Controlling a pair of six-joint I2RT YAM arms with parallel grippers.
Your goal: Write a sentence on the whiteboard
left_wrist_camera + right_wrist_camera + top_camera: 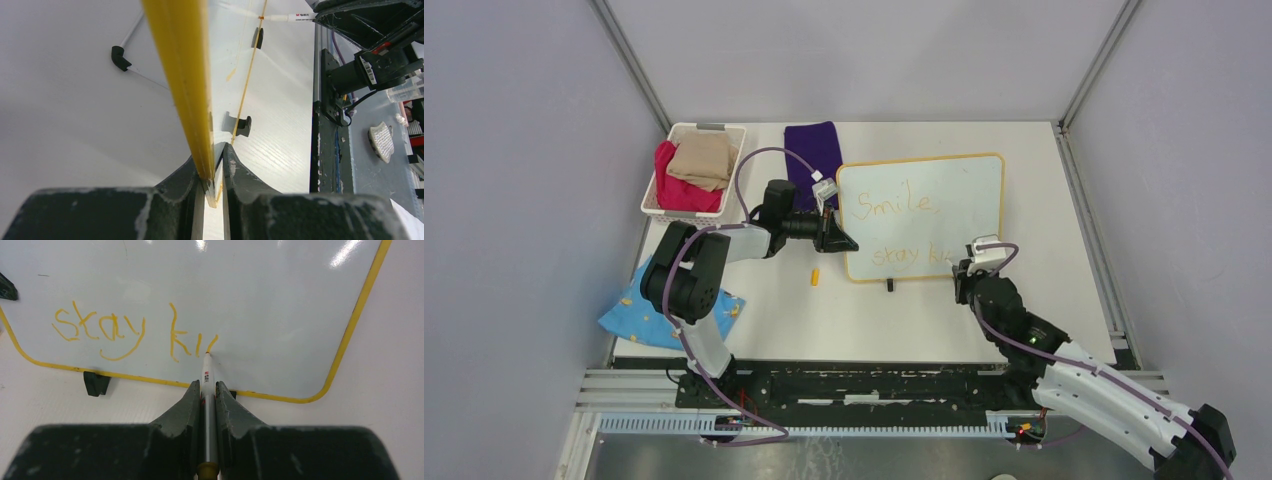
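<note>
The left arm point(694, 285) and right arm point(1084, 375) share one build: black joints, white shell segments and a purple cable point(759, 153) along each. A small white camera block point(825, 190) sits at each wrist. The left gripper point(214, 155) and right gripper point(207, 383) have black wedge-shaped fingers point(182, 412), scuffed pale at the edges.

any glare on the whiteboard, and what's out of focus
Right wrist: light glare spots on the whiteboard near its top edge, clear of the sentence, which is sharp; right hand soft. Left wrist: board's yellow edge blurs near the left hand. Top external: even light, writing faint.
</note>
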